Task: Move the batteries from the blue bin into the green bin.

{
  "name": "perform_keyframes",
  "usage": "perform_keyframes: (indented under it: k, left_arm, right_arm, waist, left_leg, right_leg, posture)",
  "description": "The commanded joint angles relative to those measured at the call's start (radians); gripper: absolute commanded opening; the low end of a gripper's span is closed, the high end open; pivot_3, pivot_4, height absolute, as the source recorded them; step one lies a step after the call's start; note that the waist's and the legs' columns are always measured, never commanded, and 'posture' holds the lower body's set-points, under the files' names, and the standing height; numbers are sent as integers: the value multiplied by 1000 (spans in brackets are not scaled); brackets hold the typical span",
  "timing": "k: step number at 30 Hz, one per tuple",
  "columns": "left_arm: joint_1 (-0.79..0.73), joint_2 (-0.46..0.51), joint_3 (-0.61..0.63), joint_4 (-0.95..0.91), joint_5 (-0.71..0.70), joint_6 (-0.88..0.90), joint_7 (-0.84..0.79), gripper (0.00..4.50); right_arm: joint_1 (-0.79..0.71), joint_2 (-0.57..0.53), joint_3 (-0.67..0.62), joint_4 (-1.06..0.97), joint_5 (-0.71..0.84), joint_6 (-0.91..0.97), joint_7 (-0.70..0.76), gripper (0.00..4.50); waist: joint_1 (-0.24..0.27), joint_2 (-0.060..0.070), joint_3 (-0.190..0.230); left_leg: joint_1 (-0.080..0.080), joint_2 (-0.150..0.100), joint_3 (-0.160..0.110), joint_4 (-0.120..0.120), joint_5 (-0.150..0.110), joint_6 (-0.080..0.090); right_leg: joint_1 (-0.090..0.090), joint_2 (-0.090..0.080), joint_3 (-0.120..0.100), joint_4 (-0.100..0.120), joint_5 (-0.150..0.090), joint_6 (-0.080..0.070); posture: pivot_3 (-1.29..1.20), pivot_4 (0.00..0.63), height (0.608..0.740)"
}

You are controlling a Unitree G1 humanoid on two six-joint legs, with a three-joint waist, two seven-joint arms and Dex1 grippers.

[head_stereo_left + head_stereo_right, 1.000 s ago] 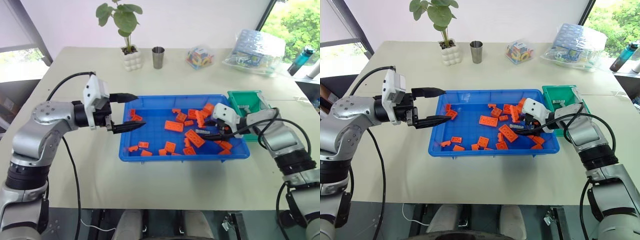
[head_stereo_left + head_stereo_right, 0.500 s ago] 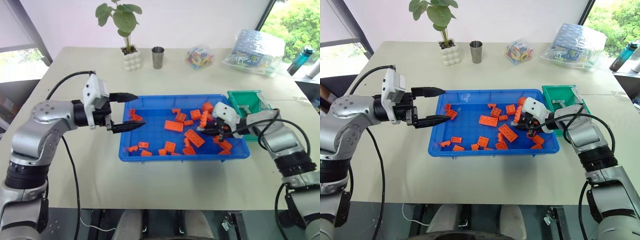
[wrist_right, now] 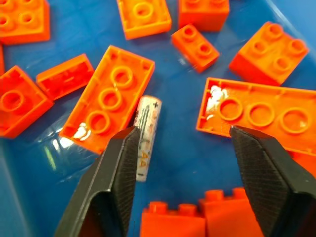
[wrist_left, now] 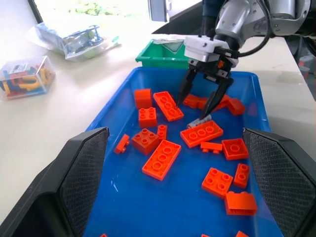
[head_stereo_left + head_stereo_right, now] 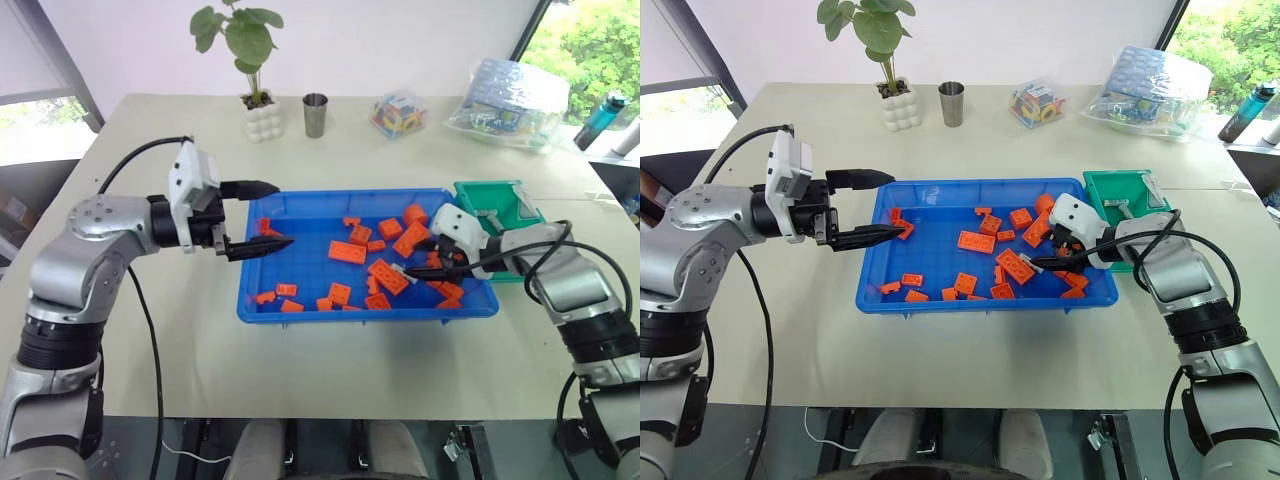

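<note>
right now your right gripper (image 3: 182, 187) hangs spread and empty over a slim silver battery (image 3: 146, 137) lying against a studded orange brick (image 3: 108, 98) in the glossy blue bin (image 5: 300, 310). your left gripper (image 5: 262, 217) is parted too, empty. the green bin (image 5: 490, 205) sits beyond on the beige table (image 5: 350, 370).

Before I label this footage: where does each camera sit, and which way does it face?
Head views: above, looking down on the shallow blue plastic bin; both arms show.
Left wrist view: along the open left gripper across the bin to the right gripper.
Right wrist view: down between its open fingers at the slim silver battery.
All share the orange bricks.
</note>
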Motion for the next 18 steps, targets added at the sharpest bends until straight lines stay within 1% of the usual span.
perform_keyframes:
  k: [1,5,11,15,18]
  left_arm:
    - [-16,4,7,-13,8,-20,-4,4500]
    - [-8,6,10,-19,8,-20,-5,4500]
    - [2,7,14,-29,7,-16,-4,4500]
    - [-1,3,10,-28,9,-17,-4,4500]
    - [-10,2,8,-24,11,-18,-6,4500]
  right_arm:
    - [8,-26,-34,-51,-2,1,-15,2996]
    - [21,-60,-64,-110,18,40,-15,2996]
    - [89,-103,-81,-235,59,99,-1,2996]
    - [107,-89,-51,-221,37,73,-19,2996]
    - [75,-64,-25,-161,15,47,-39,2996]
  waist:
    - [0,0,0]
    - [1,0,0]
    - [0,0,0]
    - [0,0,0]
    - [0,0,0]
  left_leg:
    - [0,0,0,0,0,0]
    - [0,0,0,0,0,0]
    - [0,0,0,0,0,0]
    - [0,0,0,0,0,0]
    - [0,0,0,0,0,0]
  right_leg:
    - [0,0,0,0,0,0]
    - [0,0,0,0,0,0]
    - [0,0,0,0,0,0]
    - [0,0,0,0,0,0]
    - [0,0,0,0,0,0]
  posture:
    - [0,150,716]
    - [0,150,716]
    - [0,150,716]
    - [0,150,716]
    - [0,150,716]
